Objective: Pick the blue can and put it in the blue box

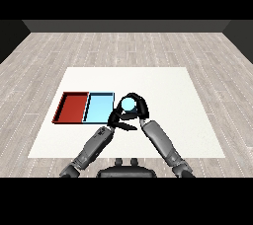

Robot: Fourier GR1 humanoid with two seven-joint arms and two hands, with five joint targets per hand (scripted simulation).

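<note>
Can (128, 104) just right of two side-by-side trays (87, 107).

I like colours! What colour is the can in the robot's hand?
Light blue. The can shows best in the head view, held in the right hand.

Blue can (128, 104) upright beside light blue tray (99, 108).

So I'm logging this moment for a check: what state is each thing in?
blue can: upright, off the tray, held just right of it
right hand: curled round the can
left hand: by the can; grip unclear
light blue tray: nothing in it
red tray: nothing in it
</note>
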